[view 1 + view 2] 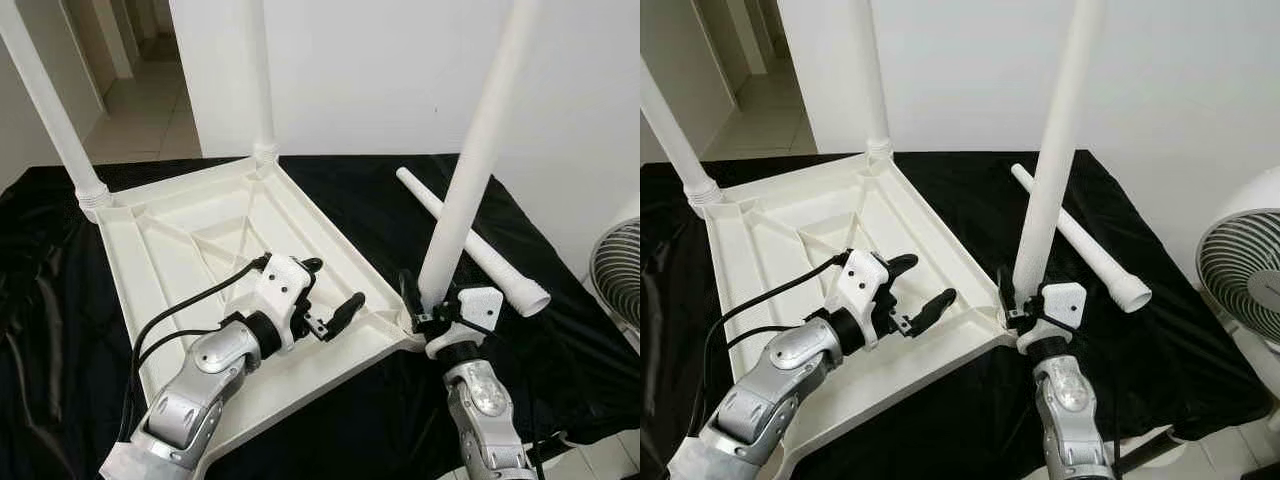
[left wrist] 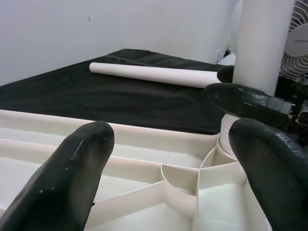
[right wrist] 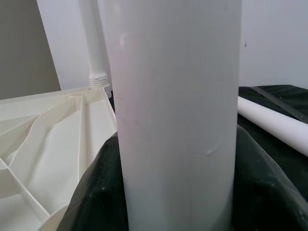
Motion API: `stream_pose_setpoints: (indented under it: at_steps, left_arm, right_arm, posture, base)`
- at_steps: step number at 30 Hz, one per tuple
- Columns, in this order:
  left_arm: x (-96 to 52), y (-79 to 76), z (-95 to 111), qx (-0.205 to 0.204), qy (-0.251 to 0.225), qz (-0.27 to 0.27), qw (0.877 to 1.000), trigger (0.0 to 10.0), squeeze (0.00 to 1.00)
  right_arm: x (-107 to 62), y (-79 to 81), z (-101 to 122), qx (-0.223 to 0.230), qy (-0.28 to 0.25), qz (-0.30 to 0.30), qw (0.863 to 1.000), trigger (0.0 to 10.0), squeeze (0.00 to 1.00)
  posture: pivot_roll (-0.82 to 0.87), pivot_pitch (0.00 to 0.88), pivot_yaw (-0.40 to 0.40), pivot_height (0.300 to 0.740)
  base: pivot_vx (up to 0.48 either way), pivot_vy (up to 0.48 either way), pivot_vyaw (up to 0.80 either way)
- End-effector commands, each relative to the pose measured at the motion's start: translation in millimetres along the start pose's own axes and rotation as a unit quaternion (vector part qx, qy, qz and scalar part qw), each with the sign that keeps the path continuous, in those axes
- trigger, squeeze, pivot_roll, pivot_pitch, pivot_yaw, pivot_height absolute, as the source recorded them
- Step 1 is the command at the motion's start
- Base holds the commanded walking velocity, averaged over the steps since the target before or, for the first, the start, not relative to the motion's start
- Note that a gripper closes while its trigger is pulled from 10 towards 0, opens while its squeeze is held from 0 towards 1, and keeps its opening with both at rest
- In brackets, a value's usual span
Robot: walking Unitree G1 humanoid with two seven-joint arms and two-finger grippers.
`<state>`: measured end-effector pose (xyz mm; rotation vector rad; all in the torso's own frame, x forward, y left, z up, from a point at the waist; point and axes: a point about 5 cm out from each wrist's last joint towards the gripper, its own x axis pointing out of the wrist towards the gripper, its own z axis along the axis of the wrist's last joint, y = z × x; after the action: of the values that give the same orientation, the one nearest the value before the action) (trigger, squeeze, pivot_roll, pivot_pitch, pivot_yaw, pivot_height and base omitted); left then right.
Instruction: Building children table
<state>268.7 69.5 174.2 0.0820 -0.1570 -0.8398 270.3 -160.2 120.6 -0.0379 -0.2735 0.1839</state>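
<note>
Table top (image 1: 200,240): white plastic, lying upside down on the black-draped desk (image 1: 330,200), ribbed underside up, one corner toward the right end effector.

Fitted legs: two stand upright in the far corner sockets, well beyond both end effectors, the far-left leg (image 1: 50,110) and the far-middle leg (image 1: 262,90); long axes near vertical, upper ends cut off by the frame edge.

Third leg (image 1: 475,150): upright at the near-right corner of the table top, long axis vertical with a slight lean, top cut off. The right end effector (image 1: 425,310) is closed around its lower end; in the right wrist view the leg (image 3: 178,110) hides most of what lies beyond, and the seating of its base in the socket cannot be made out.

Loose leg (image 1: 470,240): lies flat on the desk just beyond the right end effector, long axis running away from the robot, flared end nearer.

Left end effector (image 1: 325,300): fingers (image 2: 77,168) apart, gripping nothing, hovering over the ribbed underside, pointed at the gripped leg's corner.

Fan (image 1: 1245,285): beside the right end effector's side of the desk, partly cut off.
</note>
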Motion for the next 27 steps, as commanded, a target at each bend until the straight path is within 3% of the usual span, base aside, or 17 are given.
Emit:
stream_pose_setpoints:
  at_steps: [1, 4, 7, 18, 22, 27]
  left_arm:
    - [-1.8, -1.8, 2, 0.000, 0.001, -0.025, 1.000, 10.0, 0.00]
    - [-1.8, -1.3, 2, 0.000, 0.000, -0.025, 1.000, 10.0, 0.00]
    - [-1.7, -1.4, 3, 0.000, 0.000, -0.026, 1.000, 10.0, 0.00]
    - [-2.8, -0.9, 4, 0.000, 0.001, -0.028, 1.000, 10.0, 0.00]
    - [-3.3, -1.0, 4, 0.001, 0.001, -0.029, 1.000, 10.0, 0.00]
    - [-4.0, -1.0, 4, 0.002, 0.002, -0.031, 1.000, 10.0, 0.00]
  right_arm:
    - [-26.2, 5.6, -35, -0.007, 0.089, 0.015, 0.996, 10.0, 0.00]
    - [-29.2, 7.3, -32, -0.050, 0.075, 0.035, 0.995, 10.0, 0.00]
    - [-30.6, 7.6, -32, -0.055, 0.073, 0.039, 0.995, 10.0, 0.00]
    - [-36.5, 7.6, -39, -0.053, 0.083, 0.041, 0.994, 10.0, 0.00]
    - [-37.2, 7.1, -46, -0.022, 0.108, 0.032, 0.993, 10.0, 0.00]
    - [-35.8, 4.4, -50, -0.014, 0.127, 0.023, 0.991, 10.0, 0.00]
  posture:
    - [-0.01, 0.071, 0.048, 0.740]
    - [-0.01, 0.071, 0.049, 0.740]
    - [-0.01, 0.071, 0.049, 0.740]
    - [-0.01, 0.061, 0.054, 0.740]
    - [-0.01, 0.058, 0.057, 0.740]
    - [0.00, 0.056, 0.061, 0.740]
  base:
    - [0.000, 0.000, 0.00]
    - [0.000, 0.000, 0.00]
    - [0.000, 0.000, 0.00]
    - [0.000, 0.000, 0.00]
    - [0.000, 0.000, 0.00]
    - [0.000, 0.000, 0.00]
